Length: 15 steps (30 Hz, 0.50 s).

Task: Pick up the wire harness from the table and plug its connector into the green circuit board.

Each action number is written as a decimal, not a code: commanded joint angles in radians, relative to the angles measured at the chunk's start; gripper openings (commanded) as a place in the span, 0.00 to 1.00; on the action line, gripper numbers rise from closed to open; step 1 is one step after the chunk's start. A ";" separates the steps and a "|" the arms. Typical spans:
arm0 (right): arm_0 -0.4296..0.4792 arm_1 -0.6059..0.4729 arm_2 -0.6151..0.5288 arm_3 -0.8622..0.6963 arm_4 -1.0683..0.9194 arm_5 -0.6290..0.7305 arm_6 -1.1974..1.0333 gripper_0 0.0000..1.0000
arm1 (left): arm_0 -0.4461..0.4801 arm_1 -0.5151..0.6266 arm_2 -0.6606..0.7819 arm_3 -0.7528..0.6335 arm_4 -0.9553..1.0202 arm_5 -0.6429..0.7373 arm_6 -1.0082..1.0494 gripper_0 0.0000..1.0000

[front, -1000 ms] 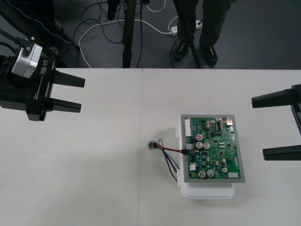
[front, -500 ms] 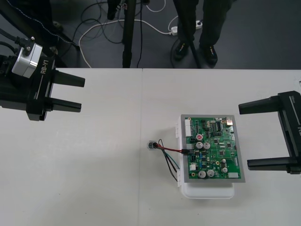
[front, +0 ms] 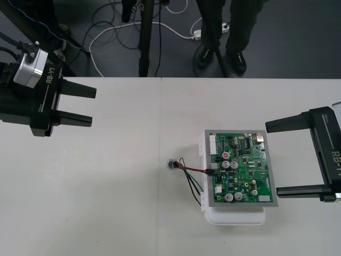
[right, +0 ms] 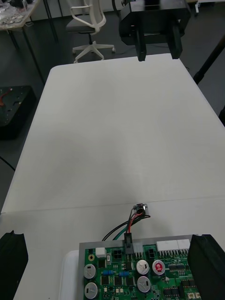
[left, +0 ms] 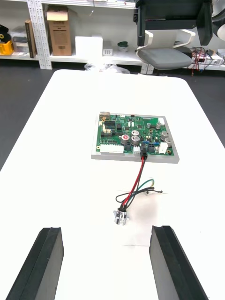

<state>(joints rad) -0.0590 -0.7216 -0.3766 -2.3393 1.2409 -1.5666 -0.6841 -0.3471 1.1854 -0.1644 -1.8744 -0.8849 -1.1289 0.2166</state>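
The green circuit board point(front: 242, 168) lies on its white base point(front: 234, 216) right of the table's middle. The wire harness point(front: 191, 173) lies on the table to the board's left. Its black plug point(front: 211, 172) sits in a connector at the board's left edge, and its metal socket point(front: 171, 165) rests on the table. My right gripper point(front: 273, 159) is open, with its fingertips at the board's right edge. In the right wrist view the plug point(right: 127, 243) stands in the board point(right: 140, 276) between the wide-apart fingers point(right: 205, 267). My left gripper point(front: 93, 106) is open, parked at the far left.
The table point(front: 117, 186) is bare between the left gripper and the harness. In the left wrist view the socket point(left: 121, 218) lies just ahead of the open left fingers point(left: 44, 262), with the board point(left: 133, 136) beyond. Dark floor with cables runs past the table's far edge.
My right gripper has come in from the right edge toward the board, still open. The left gripper, board and harness have not moved.
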 commanded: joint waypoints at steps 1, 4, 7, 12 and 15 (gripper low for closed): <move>0.015 0.013 0.018 -0.023 -0.006 -0.004 0.048 1.00 | 0.008 0.043 0.031 -0.023 -0.005 0.038 -0.022 0.54; 0.015 0.013 0.019 -0.015 -0.006 -0.004 0.049 1.00 | 0.008 0.043 0.031 -0.023 -0.005 0.038 -0.022 0.54; 0.015 0.014 0.021 0.002 -0.008 -0.004 0.044 1.00 | 0.008 0.043 0.031 -0.023 -0.005 0.038 -0.022 0.54; 0.015 0.013 0.024 0.014 -0.011 -0.004 0.043 1.00 | 0.008 0.043 0.031 -0.023 -0.005 0.038 -0.022 0.54; 0.015 0.013 0.024 0.014 -0.011 -0.004 0.043 1.00 | 0.008 0.043 0.031 -0.023 -0.005 0.038 -0.022 0.54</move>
<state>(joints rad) -0.0566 -0.7215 -0.3685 -2.3271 1.2405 -1.5666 -0.6680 -0.3470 1.1854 -0.1644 -1.8744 -0.8849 -1.1287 0.2166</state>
